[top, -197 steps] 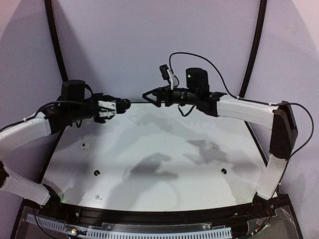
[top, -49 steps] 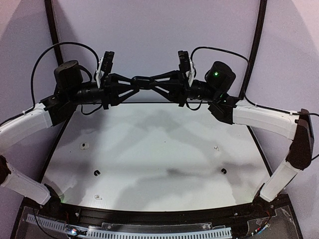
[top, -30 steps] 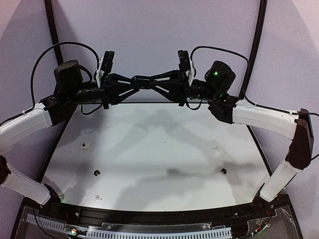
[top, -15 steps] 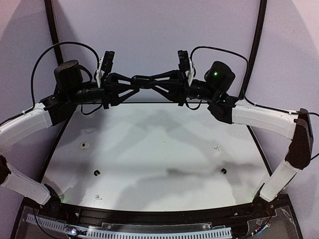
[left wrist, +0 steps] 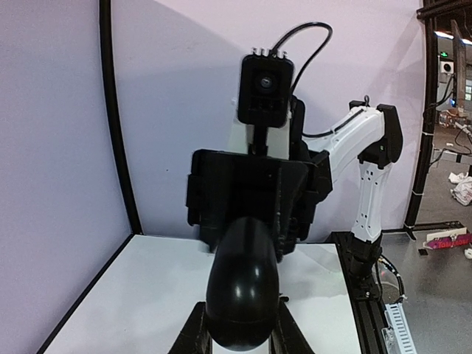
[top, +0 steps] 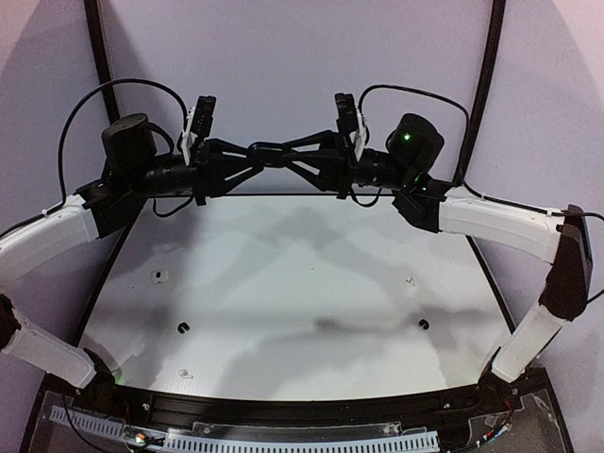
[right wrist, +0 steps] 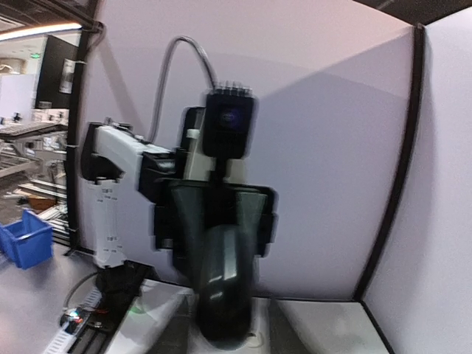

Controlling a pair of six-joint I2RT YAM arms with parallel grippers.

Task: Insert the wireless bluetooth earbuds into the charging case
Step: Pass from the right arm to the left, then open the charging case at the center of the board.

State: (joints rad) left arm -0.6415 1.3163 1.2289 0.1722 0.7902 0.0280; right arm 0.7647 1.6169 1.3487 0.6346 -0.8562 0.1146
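A glossy black oval charging case [top: 269, 151] is held closed in the air above the table's far edge, between both grippers. My left gripper [top: 253, 153] is shut on its left end, and my right gripper [top: 288, 156] on its right end. In the left wrist view the case [left wrist: 242, 287] sits between my left gripper's [left wrist: 240, 335] fingers. In the blurred right wrist view the case [right wrist: 225, 295] fills my right gripper [right wrist: 225, 335]. Four tiny earbuds lie on the table: a white earbud [top: 160, 276], a black earbud [top: 183, 327], a second white earbud [top: 185, 374] and a second black earbud [top: 424, 324].
The white table [top: 302, 274] has black edges and lilac walls close behind and at both sides. A tiny mark [top: 409, 279] lies at the right. Both arms reach to the back, their cables looping above the wrists.
Since 6.6 s ago both arms rose and joined on the case. Over the last second the right wrist has shifted slightly left; the buds have not moved.
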